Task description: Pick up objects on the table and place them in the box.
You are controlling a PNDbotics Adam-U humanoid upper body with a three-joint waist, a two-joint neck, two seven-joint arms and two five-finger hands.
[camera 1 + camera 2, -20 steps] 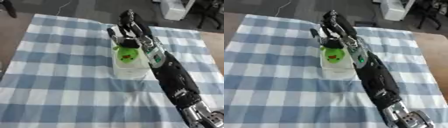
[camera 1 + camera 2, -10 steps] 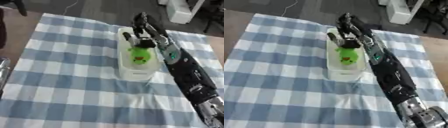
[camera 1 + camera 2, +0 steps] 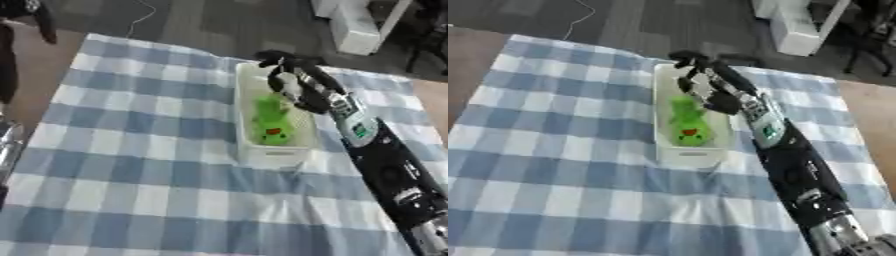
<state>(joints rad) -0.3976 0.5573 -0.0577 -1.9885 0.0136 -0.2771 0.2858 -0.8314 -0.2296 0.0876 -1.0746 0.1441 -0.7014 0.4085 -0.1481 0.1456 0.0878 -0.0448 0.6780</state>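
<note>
left eye view looks down on a table covered by a blue and white checked cloth (image 3: 131, 185). nearest, the right arm (image 3: 389, 170), black with silver joints, comes in from the lower right corner and stretches up and to the left across the cloth. just left of it, near the middle of the cloth, stands a white box (image 3: 248, 150), long and narrow, its length running away from the viewer. a green toy (image 3: 272, 120) with a small red mark lies inside the box, toward its near end. farther back, the right hand (image 3: 296, 82) hangs over the far right part of the box, fingers loosely bent and released, grasping nothing, just above and beyond the toy.
</note>
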